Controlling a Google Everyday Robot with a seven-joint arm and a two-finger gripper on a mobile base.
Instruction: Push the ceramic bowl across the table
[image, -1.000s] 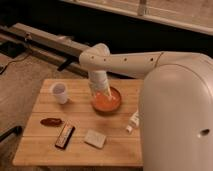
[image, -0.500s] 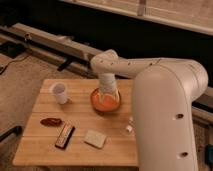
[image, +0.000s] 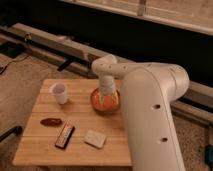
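The hand was positioned low over the ceramic bowl, apparently inside its rim, with the wrist standing nearly upright above it. The hand was partly open. Contact with the bowl wall could not be confirmed.

The bowl sat upright on the far half of the tabletop, to the right of the white cup and apart from it. The robot's arm hid the ground beyond the bowl's right side.

Nearer the front lay a dark red oval object, a dark rectangular item and a pale square item, all apart from the bowl.

Assessment: the bowl was judged rigid, fairly heavy for its size, and slick in its glaze. It should slide readily over the wooden slats but would chip or break if it left the edge. No grasp appeared necessary. Pressure is best applied low on the inner wall, on the side towards the direction of travel. A push high on the rim would risk tipping it or slipping off.
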